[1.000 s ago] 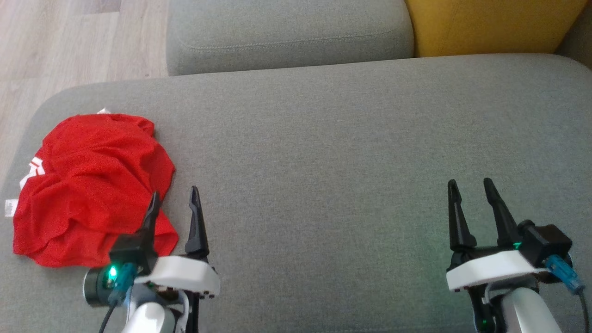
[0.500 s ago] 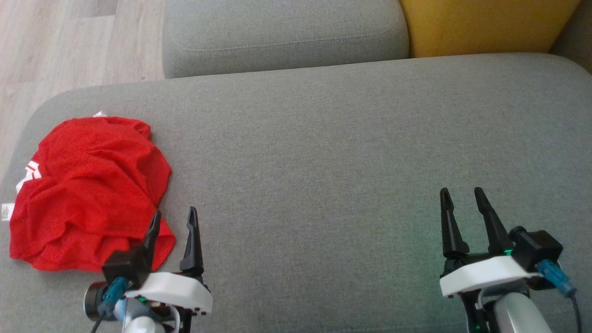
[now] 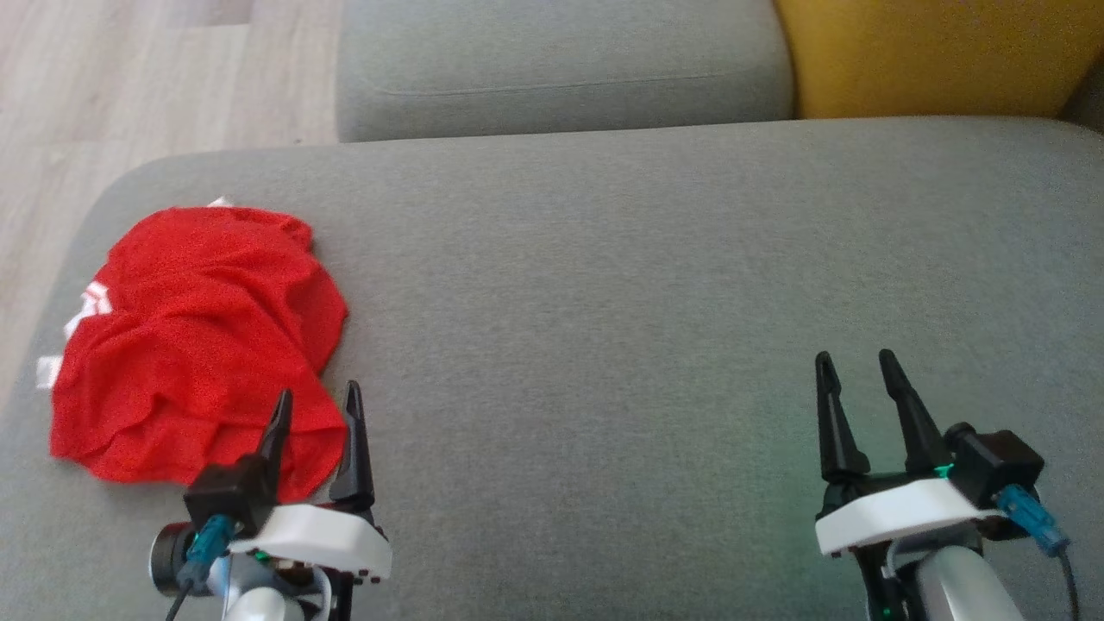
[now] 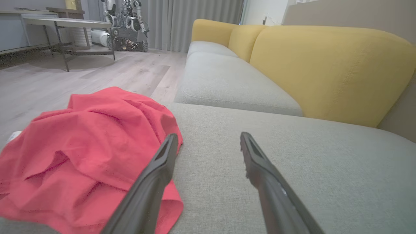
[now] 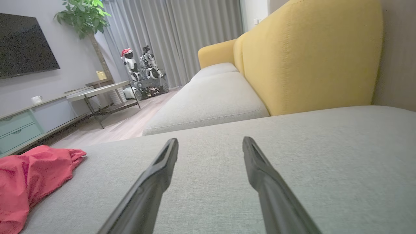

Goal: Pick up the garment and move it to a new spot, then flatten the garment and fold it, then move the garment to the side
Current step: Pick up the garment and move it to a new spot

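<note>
A crumpled red garment (image 3: 198, 341) with white trim lies at the left end of the grey sofa seat (image 3: 604, 285). It also lies at the left in the left wrist view (image 4: 84, 152) and at the far left in the right wrist view (image 5: 29, 178). My left gripper (image 3: 316, 401) stands open at the garment's near right edge, its left finger over the cloth's hem, nothing held. Over bare cushion far to the right, my right gripper (image 3: 854, 366) is open and empty.
A second grey seat cushion (image 3: 561, 69) and a yellow backrest (image 3: 931, 52) lie beyond. Wooden floor (image 3: 129, 86) runs past the sofa's left end. Across the room stand a low table (image 4: 61, 24) and another robot (image 5: 143, 71).
The head camera has shifted, so the whole picture moved. Both grippers sit a little lower in the view than a second ago, and the left one is still as wide open. The garment has not moved.
</note>
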Controlling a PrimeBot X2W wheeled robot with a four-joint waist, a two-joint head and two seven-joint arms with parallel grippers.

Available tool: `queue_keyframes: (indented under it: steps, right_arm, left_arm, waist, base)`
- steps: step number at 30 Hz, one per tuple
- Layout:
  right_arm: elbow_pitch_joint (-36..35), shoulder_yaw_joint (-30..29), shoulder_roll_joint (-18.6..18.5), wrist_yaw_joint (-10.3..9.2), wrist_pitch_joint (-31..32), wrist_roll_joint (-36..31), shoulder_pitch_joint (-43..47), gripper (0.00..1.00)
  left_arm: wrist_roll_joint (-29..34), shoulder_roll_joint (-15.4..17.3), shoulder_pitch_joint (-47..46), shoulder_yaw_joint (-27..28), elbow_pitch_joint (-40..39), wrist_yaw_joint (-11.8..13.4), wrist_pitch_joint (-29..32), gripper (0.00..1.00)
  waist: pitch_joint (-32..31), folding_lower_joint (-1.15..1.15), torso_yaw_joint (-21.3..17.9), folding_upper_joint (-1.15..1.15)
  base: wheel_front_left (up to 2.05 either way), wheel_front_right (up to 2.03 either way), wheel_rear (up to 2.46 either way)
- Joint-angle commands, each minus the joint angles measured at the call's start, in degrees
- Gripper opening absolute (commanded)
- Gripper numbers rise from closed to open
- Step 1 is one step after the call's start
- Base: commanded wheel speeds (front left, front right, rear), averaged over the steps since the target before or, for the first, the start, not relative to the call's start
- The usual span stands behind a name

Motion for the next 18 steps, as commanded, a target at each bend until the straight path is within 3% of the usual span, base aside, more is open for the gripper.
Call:
queue_keyframes:
  steps: [1,6,18]
  right_arm:
    - [-1.98,1.76,-0.45,0.12,-0.72,-0.04,-1.66,1.00]
    - [-2.12,2.99,-0.45,0.12,-0.75,0.27,-1.10,1.00]
    - [-1.70,6.50,-0.45,0.12,-0.77,1.50,0.19,1.00]
  left_arm:
    - [-0.34,-0.06,-2.79,1.78,-2.09,0.46,-0.70,1.00]
    - [-2.29,-0.06,-2.63,2.97,-2.40,1.40,-0.70,1.00]
    - [-0.17,-0.07,-1.74,4.36,-2.72,0.99,-0.70,1.00]
  waist:
    - [-0.17,0.00,1.23,0.00]
    - [-0.74,0.00,5.41,0.00]
    - [-1.59,0.00,17.07,0.00]
  base:
    - [0.00,0.00,0.00]
    - [0.00,0.00,0.00]
    - [0.00,0.00,0.00]
